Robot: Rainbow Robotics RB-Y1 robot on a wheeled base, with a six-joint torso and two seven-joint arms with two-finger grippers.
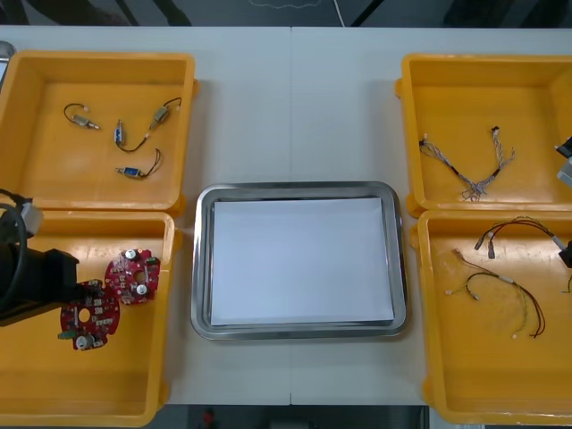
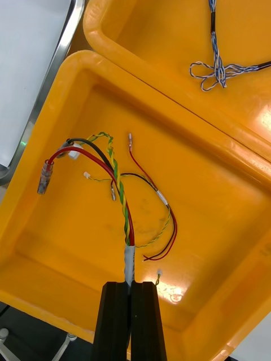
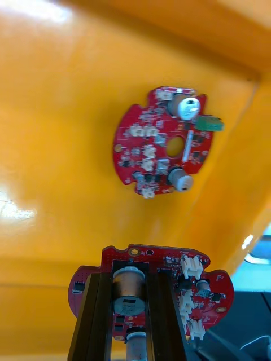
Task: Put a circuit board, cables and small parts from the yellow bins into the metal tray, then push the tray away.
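Circuit board, round and red, in my left gripper. The fingers stand narrow, clamped across a metal can on the board's face, not across its rim. It sits within the near left yellow bin, with a second board on the bin floor past my fingertips. My right gripper is pinched nearly together on the wrapped end of a red and yellow cable above the near right yellow bin. Another cable lies on the bin floor, well below its strands. The metal tray, white inside, stands between the bins and holds nothing.

Hazards, as I judge them:
- The can is round, so the board may swivel or slip in my grip during the carry.
- The cable's loose ends may hook the bin wall and drag.

From the front view the two boards seem to touch, while the left wrist view shows bare bin floor between them. The wrist views show each grip, and the front view shows the way to the tray.
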